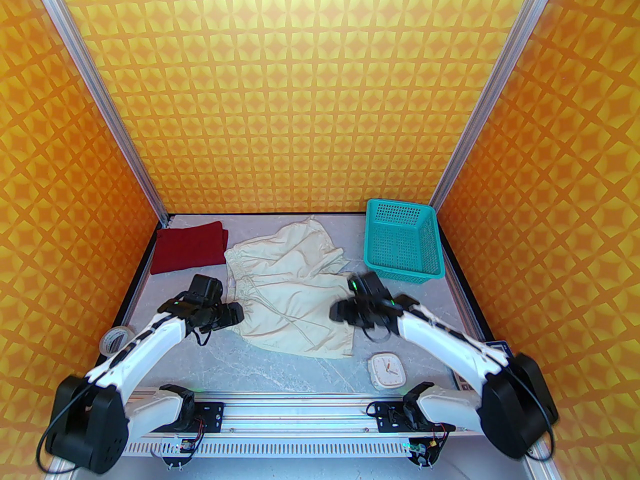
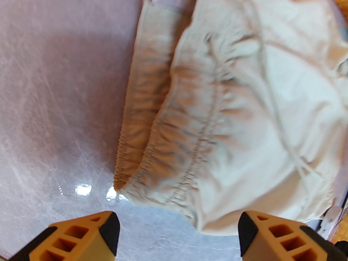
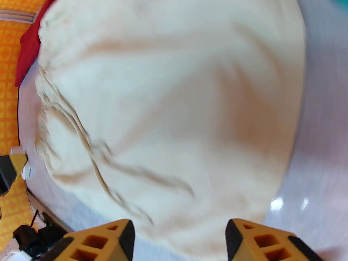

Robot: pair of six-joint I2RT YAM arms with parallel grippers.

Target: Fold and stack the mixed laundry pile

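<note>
Your left gripper (image 1: 235,314) (image 2: 178,227) has its jaws wide apart with nothing between them. The shorts (image 1: 290,283) (image 2: 231,118) lie flat on the table (image 1: 280,373), and their gathered waistband (image 2: 174,151) sits just ahead of those jaws, its near corner close to the fingertips (image 2: 110,227) but apart from them.

Your right gripper (image 1: 337,310) (image 3: 179,235) faces the shorts (image 3: 176,91) from the other side. Its jaws are also spread and hold nothing, and the cloth edge lies just in front of them. That view is blurred, so the tips look clear of the cloth, but you cannot be sure.

The two grippers point toward each other with the shorts between them. The drawstring (image 3: 95,159) trails across the cloth ahead of the right jaws.

The shirt (image 1: 189,247) (image 3: 28,45) lies folded well beyond the left jaws, beside the shorts. The basket (image 1: 402,240) stands behind the right jaws.
</note>
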